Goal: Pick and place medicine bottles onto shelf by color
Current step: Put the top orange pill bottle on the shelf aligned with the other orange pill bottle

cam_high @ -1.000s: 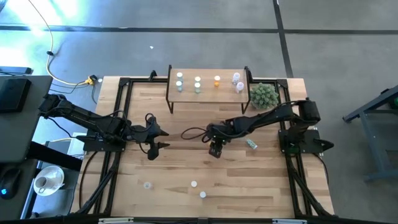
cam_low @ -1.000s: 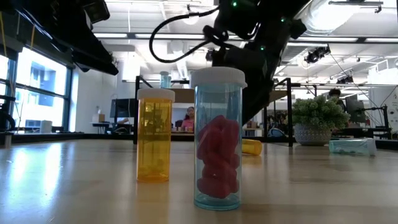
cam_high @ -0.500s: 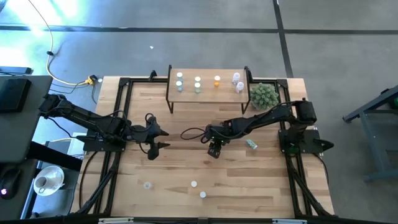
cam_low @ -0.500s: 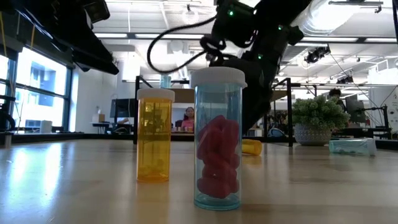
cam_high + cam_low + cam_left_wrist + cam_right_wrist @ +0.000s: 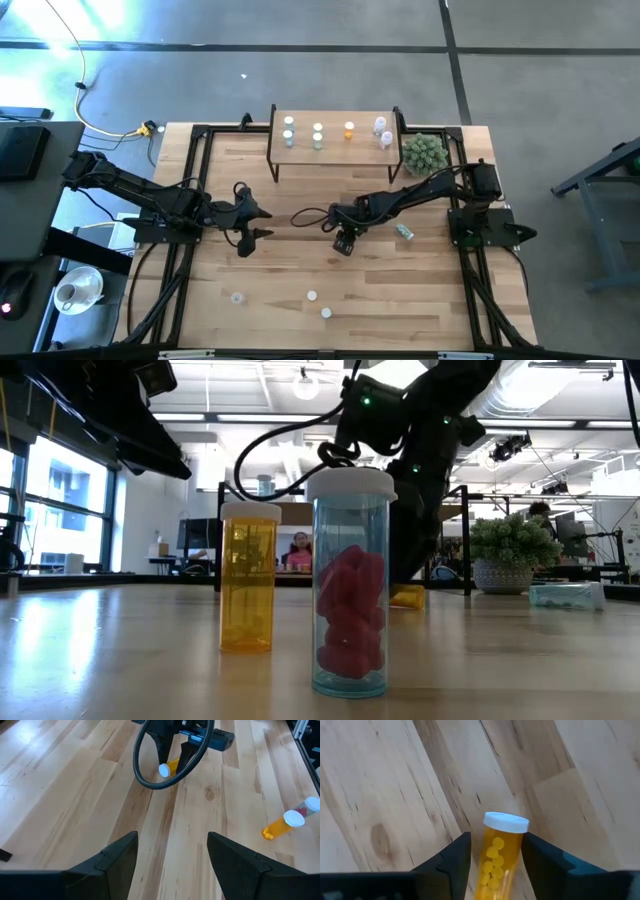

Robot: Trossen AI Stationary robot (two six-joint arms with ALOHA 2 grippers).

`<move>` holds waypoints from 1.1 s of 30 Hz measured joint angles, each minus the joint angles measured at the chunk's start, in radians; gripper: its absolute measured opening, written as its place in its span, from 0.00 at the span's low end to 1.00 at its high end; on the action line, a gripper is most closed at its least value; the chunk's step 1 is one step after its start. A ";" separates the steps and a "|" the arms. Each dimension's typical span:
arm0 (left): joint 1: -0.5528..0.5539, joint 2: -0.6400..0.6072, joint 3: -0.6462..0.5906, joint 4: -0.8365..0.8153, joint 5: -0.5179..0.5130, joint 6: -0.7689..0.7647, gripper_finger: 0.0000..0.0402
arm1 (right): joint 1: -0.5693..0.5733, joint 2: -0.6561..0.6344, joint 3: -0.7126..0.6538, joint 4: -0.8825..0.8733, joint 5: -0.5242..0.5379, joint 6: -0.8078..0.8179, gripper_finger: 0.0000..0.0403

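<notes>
The right tool (image 5: 343, 243) is reaching down at mid-bench, its fingers (image 5: 451, 861) straddling an orange pill bottle (image 5: 496, 854) that is lying on its side on the bench (image 5: 420, 290); the fingers are standing just beside its body, and whether they are pinching it cannot be told. The left tool (image 5: 252, 223) is hovering over the bench's left half with fingers (image 5: 110, 860) spread and nothing between them. The shelf (image 5: 335, 148) is standing at the far edge, carrying several capped bottles (image 5: 318, 133). Near the low camera, an upright orange bottle (image 5: 248, 576) and a clear-blue bottle with red pills (image 5: 350, 596) are standing side by side. A light blue bottle (image 5: 404, 231) is lying right of the right tool, and a green plant ball (image 5: 423, 152) is sitting beside the shelf.
</notes>
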 joint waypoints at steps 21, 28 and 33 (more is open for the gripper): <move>0.000 0.000 0.000 -0.001 0.003 0.000 0.57 | 0.001 -0.105 0.000 -0.004 -0.055 -0.099 0.22; 0.000 0.000 0.000 0.014 0.001 0.000 0.57 | 0.018 -0.263 0.000 0.046 -0.001 -0.157 0.21; 0.000 0.000 0.000 0.077 -0.007 0.031 0.57 | 0.045 -0.356 0.000 0.140 0.034 -0.229 0.21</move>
